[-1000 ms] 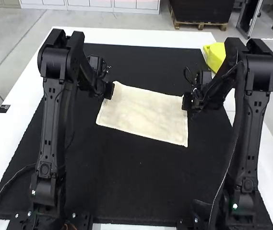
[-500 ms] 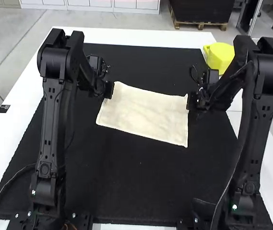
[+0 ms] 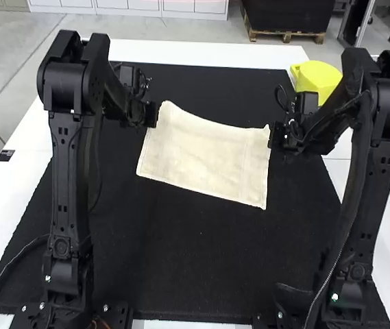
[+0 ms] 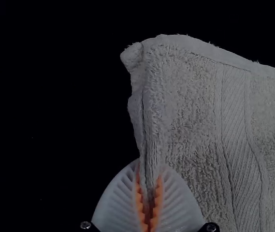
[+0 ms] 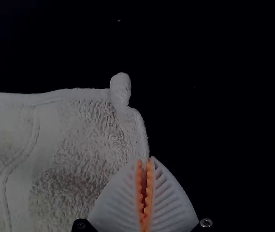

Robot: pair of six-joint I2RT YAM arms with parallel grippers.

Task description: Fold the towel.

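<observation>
At the left, the left gripper [image 3: 152, 114] is pinching the towel [image 3: 205, 154] by its left side, just short of the far corner; the left wrist view is showing the cloth pressed into a ridge between the pads, with a woven band [image 4: 236, 145] running beside it, detail that the high view is leaving too small to judge. Between the grippers, the towel is spread with its far edge lifted off the black mat [image 3: 181, 260], its long axis running across from one arm to the other and slanting a little nearer the bases at the right. At the right, the right gripper [image 3: 275, 135] is closing its tips on the opposite side edge, also near the far corner. Neither arm is clearly nearer; the loose near edge is lying toward both bases, so the fold is probably calling for a level carry that way.
</observation>
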